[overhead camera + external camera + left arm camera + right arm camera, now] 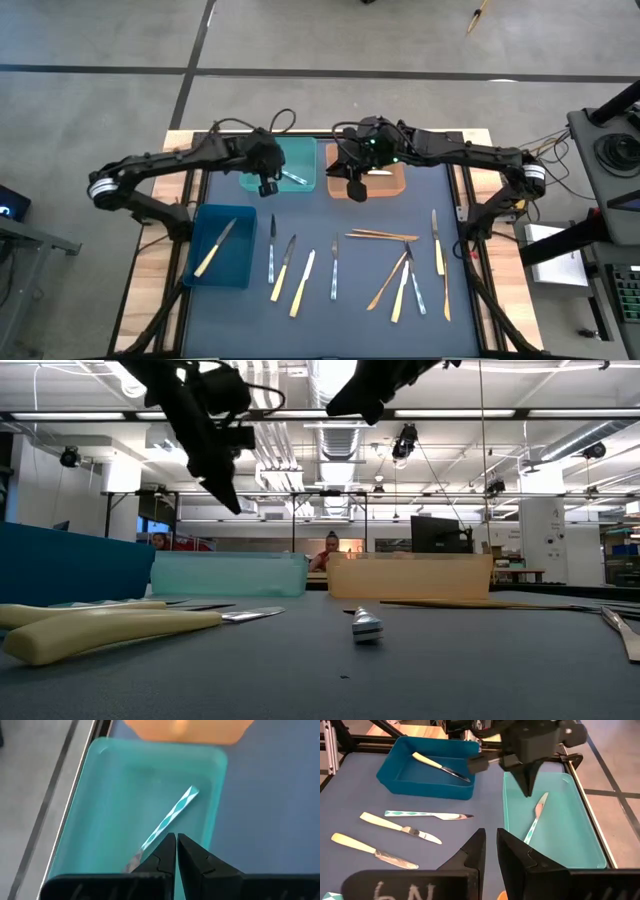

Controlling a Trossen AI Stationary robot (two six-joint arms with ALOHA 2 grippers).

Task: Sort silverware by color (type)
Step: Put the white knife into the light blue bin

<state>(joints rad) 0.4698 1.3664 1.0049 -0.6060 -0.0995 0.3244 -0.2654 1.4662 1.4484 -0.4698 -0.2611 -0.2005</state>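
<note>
The silverware lies loose on the dark mat: pale yellow pieces (302, 282), silvery ones (334, 265) and orange-tan ones (385, 235). One silvery knife with a patterned handle (170, 817) lies flat in the teal bin (300, 152). A yellow-handled knife (215, 247) lies in the blue bin (236, 270). My left gripper (176, 839) hangs shut and empty above the teal bin's near end, slanting down over that knife without touching it. My right gripper (490, 837) hovers above the orange bin (388, 186), with a narrow gap between its fingers and nothing in it.
The three bins stand along the mat's far and left sides, and most of the loose pieces lie across its near half. In the low view a yellow-handled knife (110, 630) and a silvery piece (367, 626) lie close by. A person sits in the room beyond the table.
</note>
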